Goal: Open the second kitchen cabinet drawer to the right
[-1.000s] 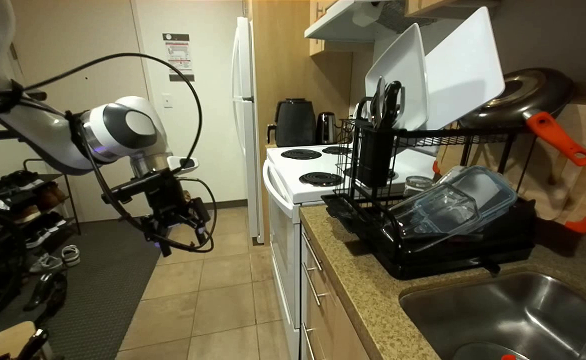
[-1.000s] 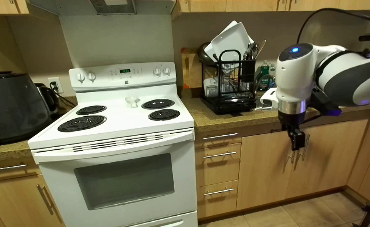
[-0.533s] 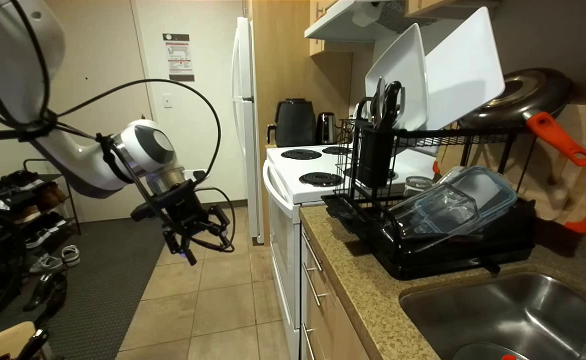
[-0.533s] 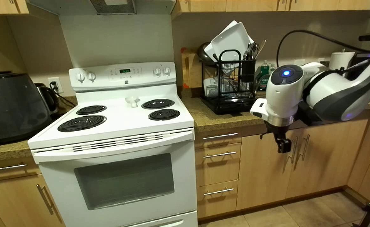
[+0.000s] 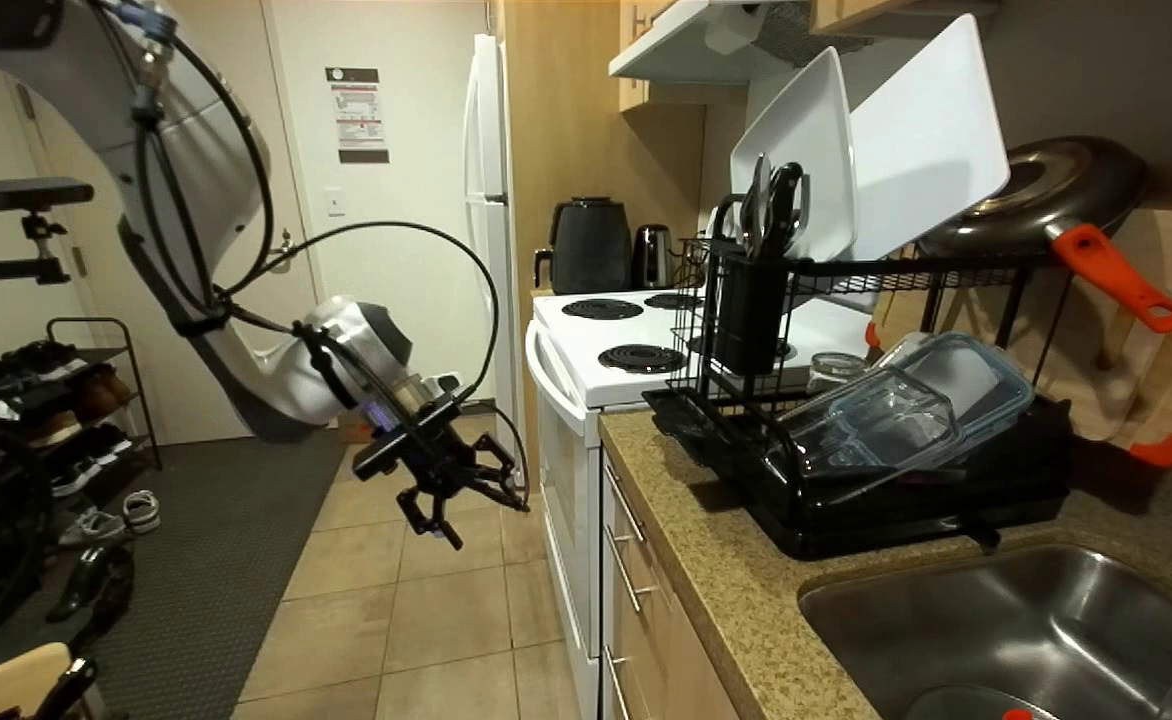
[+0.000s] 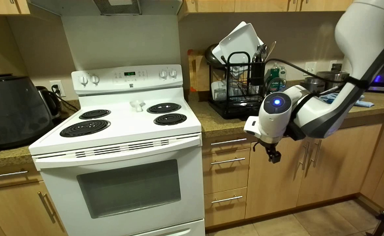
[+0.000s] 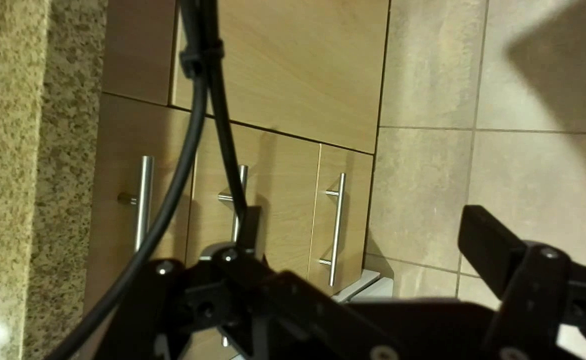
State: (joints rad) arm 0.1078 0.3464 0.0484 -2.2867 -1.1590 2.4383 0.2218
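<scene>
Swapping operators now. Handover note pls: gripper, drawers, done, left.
Gripper: jaws open, holding nothing, clear of the bar handles.
Kitchen cabinet, right of the coil stove as you face it: top drawer, middle drawer, bottom drawer, all shut.
Done: gripper is near the drawers; none opened.
Left: confirm which drawer (likely the middle one), close on its handle, pull.

In an exterior view, slopes down with the arm [image 6: 319, 113] from the upper right of the frame and bends leftward to the wrist [image 6: 270, 129]. Carries a glowing blue light [image 6: 277, 102] there. In the wrist view, shows the gripper [image 7: 370, 237] with fingers [image 7: 493, 252] wide apart, one left of centre, one at the lower right. In both exterior views, points it downward, aslant.
</scene>
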